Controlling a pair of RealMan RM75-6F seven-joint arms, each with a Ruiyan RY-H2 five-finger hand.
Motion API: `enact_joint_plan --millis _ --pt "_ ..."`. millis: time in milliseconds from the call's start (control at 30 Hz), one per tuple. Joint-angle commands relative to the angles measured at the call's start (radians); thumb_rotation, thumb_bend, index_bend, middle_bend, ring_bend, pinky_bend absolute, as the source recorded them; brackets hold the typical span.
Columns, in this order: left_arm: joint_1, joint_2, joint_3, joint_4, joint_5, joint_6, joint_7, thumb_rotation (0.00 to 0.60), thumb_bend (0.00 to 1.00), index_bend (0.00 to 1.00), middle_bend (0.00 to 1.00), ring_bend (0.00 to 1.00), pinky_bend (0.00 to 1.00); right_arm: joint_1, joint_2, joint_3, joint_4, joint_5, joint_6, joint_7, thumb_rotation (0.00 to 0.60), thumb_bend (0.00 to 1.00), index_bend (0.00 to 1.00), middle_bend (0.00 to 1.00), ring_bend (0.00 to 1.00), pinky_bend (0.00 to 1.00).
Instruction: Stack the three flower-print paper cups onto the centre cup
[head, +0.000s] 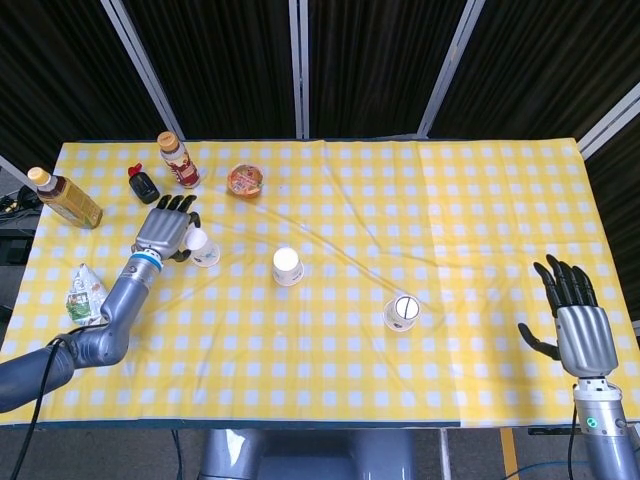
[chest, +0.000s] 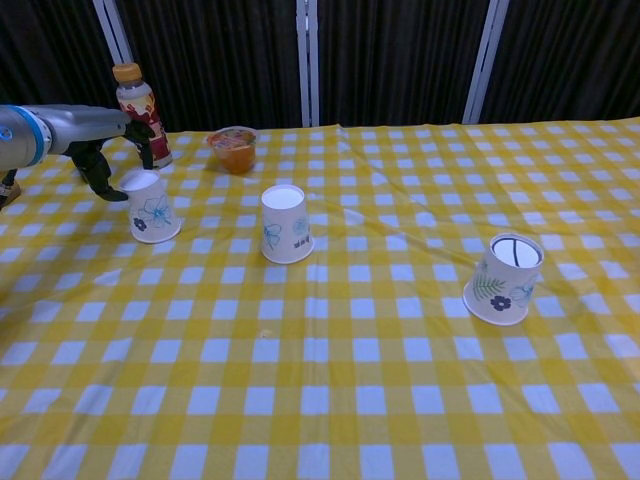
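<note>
The tabletop (head: 480, 200) wears a yellow checked cloth. The left hand (head: 165, 228) is at the left side of the left cup (chest: 152, 206), fingers (chest: 100, 180) partly open beside it; whether they actually touch or grip it cannot be told. The right hand (head: 578, 315) sits near the tabletop's right front corner, fingers spread, holding nothing. The centre cup (head: 288, 266) stands upside down mid-tabletop, well apart from the others. The right cup (head: 402, 313) is also inverted. Behind the left cup stand a tea bottle (head: 63, 198) and a drink bottle (head: 178, 160), with an orange bowl (head: 245, 180) just to the right.
</note>
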Motion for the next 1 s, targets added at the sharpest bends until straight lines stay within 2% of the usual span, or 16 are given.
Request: enact_joint_plan --millis 33,200,567,767,1000 --pt "0.005 0.014 -0.001 -0.026 0.019 0.018 -0.019 0.6 0.35 0.4 0.0 0.0 0.0 -0.001 0.001 0.0 -0.002 -0.002 0.003 0.0 0.6 0.14 0.0 0.0 0.0 0.0" --pt "0.014 0.053 -0.015 -0.098 0.068 0.065 -0.049 0.6 0.35 0.4 0.0 0.0 0.0 -0.002 0.003 0.001 -0.005 -0.003 0.008 0.001 0.6 0.14 0.0 0.0 0.0 0.0" --pt "-0.007 0.132 -0.074 -0.335 0.182 0.191 -0.051 0.6 0.35 0.4 0.0 0.0 0.0 -0.003 0.006 0.01 -0.003 0.014 0.006 -0.001 0.6 0.14 0.0 0.0 0.0 0.0" --pt "-0.047 0.118 -0.086 -0.4 0.173 0.21 -0.004 0.6 0.35 0.4 0.0 0.0 0.0 -0.004 0.008 0.013 -0.002 0.021 0.005 0.001 0.6 0.14 0.0 0.0 0.0 0.0" --pt "-0.094 0.077 -0.08 -0.42 0.124 0.21 0.043 0.6 0.35 0.4 0.0 0.0 0.0 -0.006 0.016 0.016 -0.009 0.021 0.009 0.013 0.6 0.14 0.0 0.0 0.0 0.0"
